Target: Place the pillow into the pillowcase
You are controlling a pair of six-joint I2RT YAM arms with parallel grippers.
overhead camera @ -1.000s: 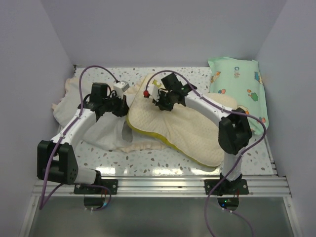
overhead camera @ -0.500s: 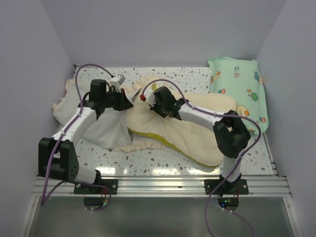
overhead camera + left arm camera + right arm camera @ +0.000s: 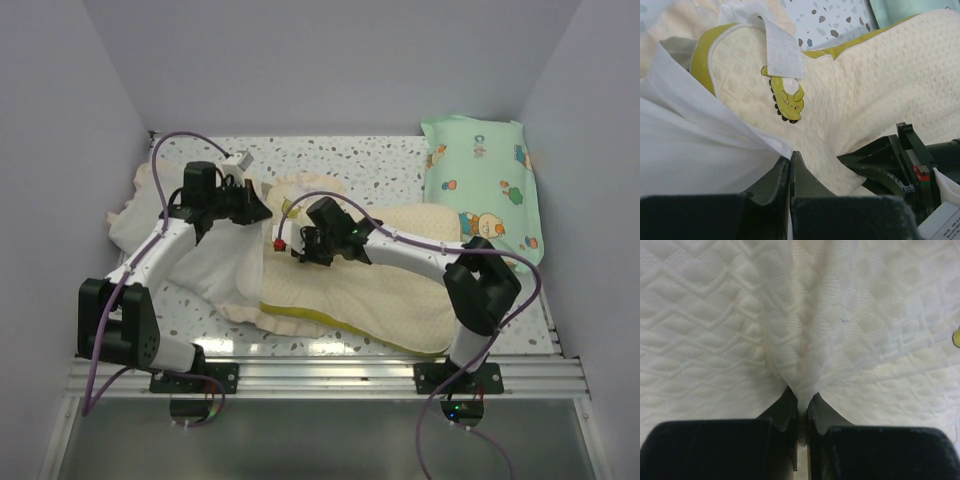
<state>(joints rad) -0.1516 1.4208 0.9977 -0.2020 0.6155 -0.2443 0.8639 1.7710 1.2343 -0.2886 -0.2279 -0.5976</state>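
Here, at the left of the counter (image 3: 330,155), the pillowcase (image 3: 215,270) lies in a limp heap, and the left pincer (image 3: 255,210) is clamped tight on a raised layer of its pale fabric at the side facing the pillow. In the left wrist view that layer (image 3: 690,150) runs straight into the closed left pincer (image 3: 790,157) and appears lifted above the near corner of the pillow (image 3: 865,90), which carries a small green creature motif (image 3: 787,97) and a white label (image 3: 782,50). Just to the right, the right pincer (image 3: 300,245) is closed on a pinch of the pillow's (image 3: 370,290) quilted cover, the cloth (image 3: 740,315) gathering into a ridge that ends between the tips (image 3: 802,400). The pillow stretches across the middle and right of the counter, its left end at the case's mouth and most of it outside. A mint-green pillow (image 3: 485,180) sits at the far right, apart. The step in hand looks like feeding the pillow's leading end into the opening. Next, the left arm likely needs to hold the mouth high and wide while the right pushes leftward, without folding the corner under.
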